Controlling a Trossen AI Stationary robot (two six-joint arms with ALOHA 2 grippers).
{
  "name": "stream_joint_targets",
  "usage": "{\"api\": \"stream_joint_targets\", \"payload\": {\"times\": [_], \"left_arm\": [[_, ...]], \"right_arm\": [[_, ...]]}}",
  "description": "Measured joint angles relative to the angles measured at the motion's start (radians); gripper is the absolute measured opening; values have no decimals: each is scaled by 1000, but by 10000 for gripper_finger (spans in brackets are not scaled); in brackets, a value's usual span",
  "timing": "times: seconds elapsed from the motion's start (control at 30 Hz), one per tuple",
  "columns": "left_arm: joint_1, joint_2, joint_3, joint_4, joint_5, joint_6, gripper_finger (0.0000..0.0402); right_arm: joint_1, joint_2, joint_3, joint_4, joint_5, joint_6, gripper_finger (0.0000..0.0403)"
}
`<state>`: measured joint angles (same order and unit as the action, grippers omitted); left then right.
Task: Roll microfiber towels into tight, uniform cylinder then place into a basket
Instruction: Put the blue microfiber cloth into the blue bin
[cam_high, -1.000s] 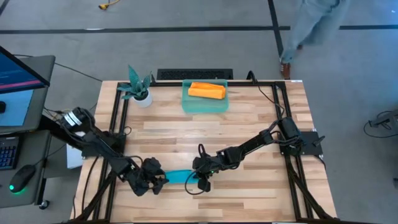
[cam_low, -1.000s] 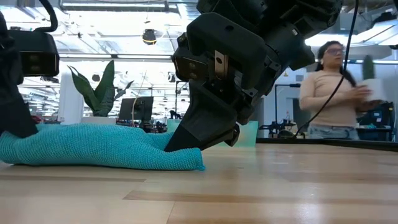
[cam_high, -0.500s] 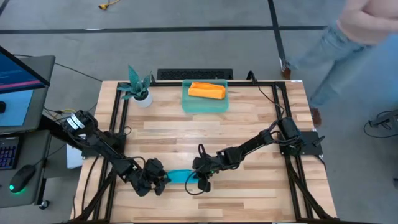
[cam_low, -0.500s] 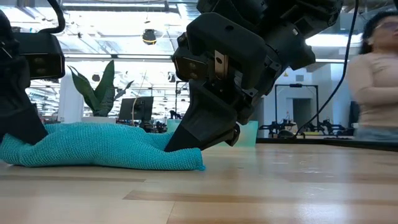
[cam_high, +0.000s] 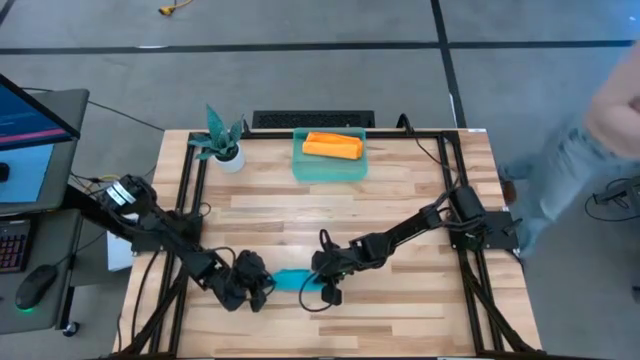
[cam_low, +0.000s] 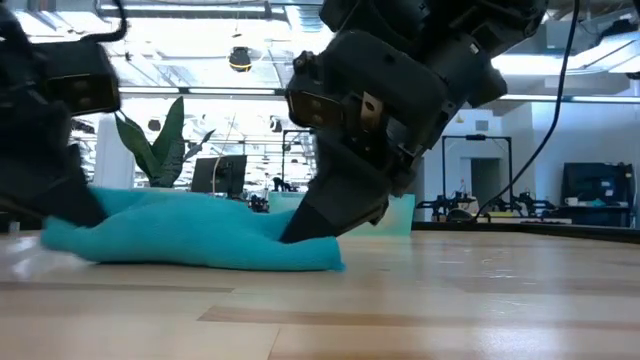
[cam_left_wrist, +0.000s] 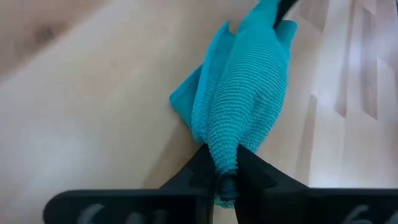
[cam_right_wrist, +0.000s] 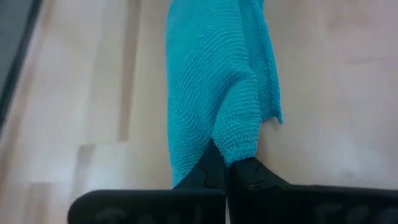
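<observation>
Left gripper (cam_high: 262, 290), spread wide a second ago, now pinches the teal towel (cam_high: 291, 280) end between its fingers (cam_left_wrist: 205, 171). Right gripper (cam_high: 322, 290) remains clenched on the opposite end. Beyond both: plant (cam_high: 220, 140), basket (cam_high: 331, 158) containing the orange roll (cam_high: 332, 146), on the desk (cam_high: 400, 200).

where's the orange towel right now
In the high view the orange towel lies rolled inside the teal basket at the table's far edge, near the middle, just right of the potted plant.
</observation>
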<state>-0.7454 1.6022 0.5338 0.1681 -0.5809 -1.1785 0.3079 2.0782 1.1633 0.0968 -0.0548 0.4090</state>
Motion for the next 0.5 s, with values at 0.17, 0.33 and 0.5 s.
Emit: {"api": "stream_joint_targets", "payload": {"times": [0.17, 0.33, 0.5], "left_arm": [[118, -58, -1, -4, 62, 176, 7], [271, -172, 0, -34, 142, 365, 12], [430, -257, 0, -82, 222, 497, 10]], "right_arm": [[-34, -59, -2, -122, 60, -57, 7], [-90, -143, -2, -255, 110, -117, 6], [-163, -249, 1, -326, 125, -167, 6]]}}
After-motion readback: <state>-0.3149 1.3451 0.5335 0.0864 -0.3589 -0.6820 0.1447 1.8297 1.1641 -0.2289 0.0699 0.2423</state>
